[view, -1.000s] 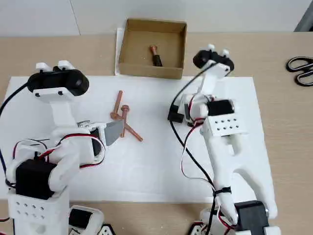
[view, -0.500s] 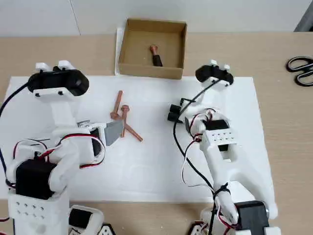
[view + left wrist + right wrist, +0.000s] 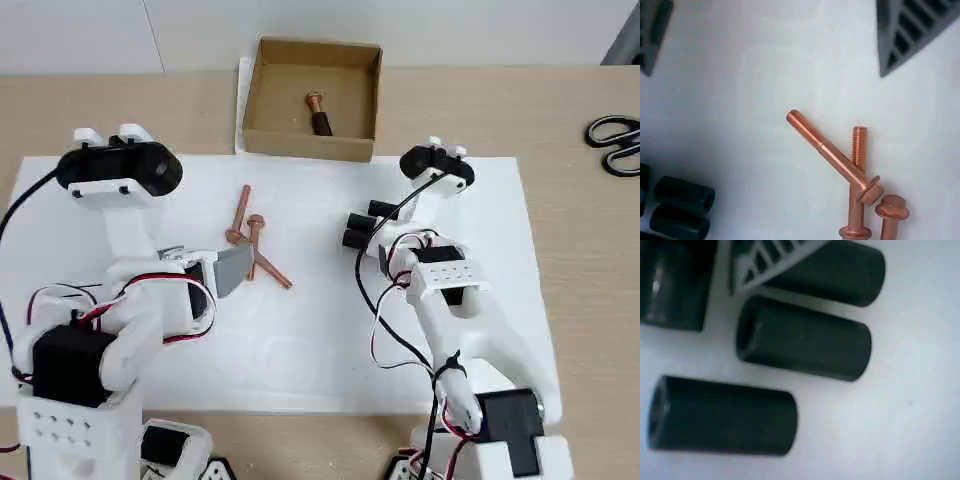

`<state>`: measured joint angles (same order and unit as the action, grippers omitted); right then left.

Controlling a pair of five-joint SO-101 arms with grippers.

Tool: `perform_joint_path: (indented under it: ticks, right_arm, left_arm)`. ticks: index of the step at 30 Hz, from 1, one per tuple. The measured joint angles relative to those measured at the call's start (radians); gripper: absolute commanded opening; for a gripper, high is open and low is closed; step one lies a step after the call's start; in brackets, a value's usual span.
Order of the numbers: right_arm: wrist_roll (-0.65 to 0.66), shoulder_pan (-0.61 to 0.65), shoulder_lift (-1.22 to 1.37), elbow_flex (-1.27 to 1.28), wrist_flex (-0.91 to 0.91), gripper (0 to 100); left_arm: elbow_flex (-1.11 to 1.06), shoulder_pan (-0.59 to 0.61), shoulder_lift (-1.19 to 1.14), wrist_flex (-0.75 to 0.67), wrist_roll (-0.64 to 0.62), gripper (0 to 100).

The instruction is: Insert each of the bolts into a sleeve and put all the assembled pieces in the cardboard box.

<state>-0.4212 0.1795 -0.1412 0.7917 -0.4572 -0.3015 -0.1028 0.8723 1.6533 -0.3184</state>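
Left pincer (image 3: 238, 268) gapes wide and empty beside three copper-coloured metal bolts (image 3: 254, 240), centre-left; right pincer (image 3: 383, 232) over black cylindrical sleeves (image 3: 805, 340), centre, grip impossible to tell.

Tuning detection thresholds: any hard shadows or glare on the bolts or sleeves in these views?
High view: even light, faint soft shadows beside the bolts on the white mat, no glare. Left wrist view: thin highlights along the bolt shafts, soft shadow around the sleeves. Right wrist view: dull sheen on the sleeves, soft shadows on the mat beside them.
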Motion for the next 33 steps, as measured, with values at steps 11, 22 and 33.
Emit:
perform_joint_path:
  ticks: [11, 22, 33]
  right_arm:
    - [0.000, -0.006, 0.006, 0.000, 0.000, 2.7]
    - [0.000, -0.020, 0.003, -0.002, 0.011, 0.4]
    - [0.000, -0.017, 0.003, -0.002, 0.009, 0.8]
  left_arm:
    - [-0.003, 0.000, 0.000, 0.000, 0.002, 27]
    - [-0.003, 0.000, 0.000, 0.003, 0.002, 27]
    - [-0.003, 0.000, 0.000, 0.003, 0.000, 27]
